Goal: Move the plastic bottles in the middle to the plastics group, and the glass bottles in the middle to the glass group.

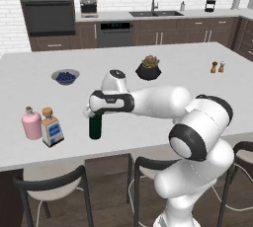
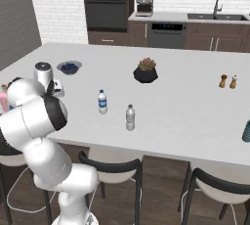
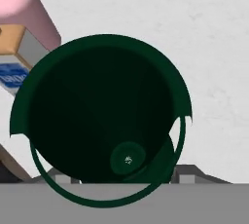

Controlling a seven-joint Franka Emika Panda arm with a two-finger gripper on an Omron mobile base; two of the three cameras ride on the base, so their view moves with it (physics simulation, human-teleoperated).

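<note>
1. My arm (image 1: 163,103) has a glossy white shell built from rounded, tube-like links.
2. Dark grey to black bands ring each joint; I see one wide band at the large elbow joint (image 1: 190,139) and another at the wrist.
3. A round grey cap with a small light mark closes the end of the wrist link (image 1: 116,74).
4. The lower body (image 2: 68,180) is a smooth white column, bulbous at each bend.
5. The hand (image 1: 94,114) is pale with dark trim.

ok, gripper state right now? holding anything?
Gripper: sits over the top of the green wine bottle, near the glass group on the counter. Fingers closed or open cannot be told, nor whether it is holding the bottle.
</note>
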